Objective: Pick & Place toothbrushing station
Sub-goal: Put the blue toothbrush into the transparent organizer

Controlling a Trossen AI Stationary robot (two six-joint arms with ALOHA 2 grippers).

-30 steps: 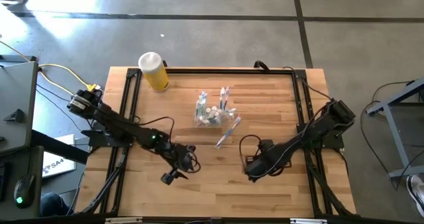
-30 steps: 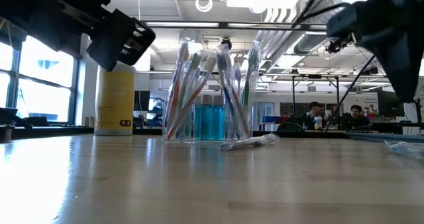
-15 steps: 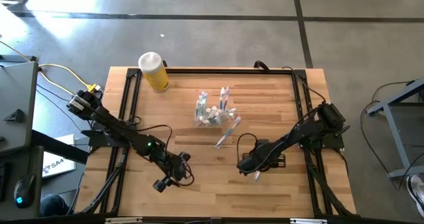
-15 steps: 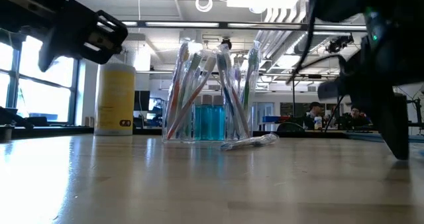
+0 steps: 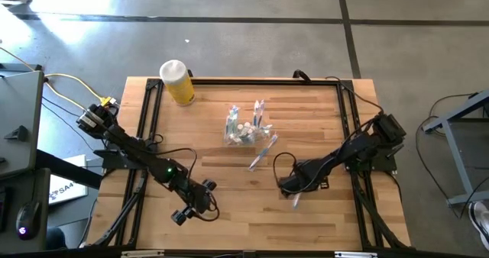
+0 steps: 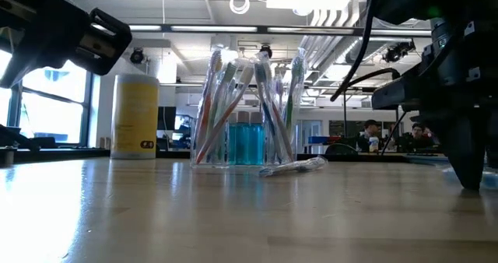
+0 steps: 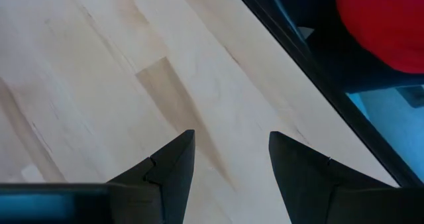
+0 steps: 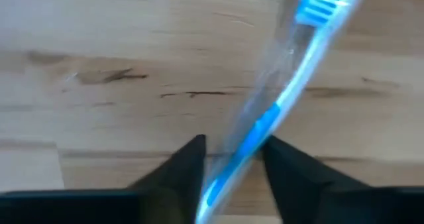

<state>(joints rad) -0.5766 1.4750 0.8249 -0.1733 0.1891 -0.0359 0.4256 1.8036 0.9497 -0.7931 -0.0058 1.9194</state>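
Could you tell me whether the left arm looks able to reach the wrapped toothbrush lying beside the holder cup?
Probably yes: the left gripper is open and empty, and bare table lies between it and the wrapped toothbrush.

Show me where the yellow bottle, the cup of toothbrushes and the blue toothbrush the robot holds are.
yellow bottle (image 5: pixel 180 87): high view, its yellow body.
cup of toothbrushes (image 6: pixel 247 142): low view, its clear front wall.
blue toothbrush (image 8: pixel 268 121): right wrist view, its handle's middle.

Overhead looks down; low level; wrists close on table (image 5: pixel 229 174)
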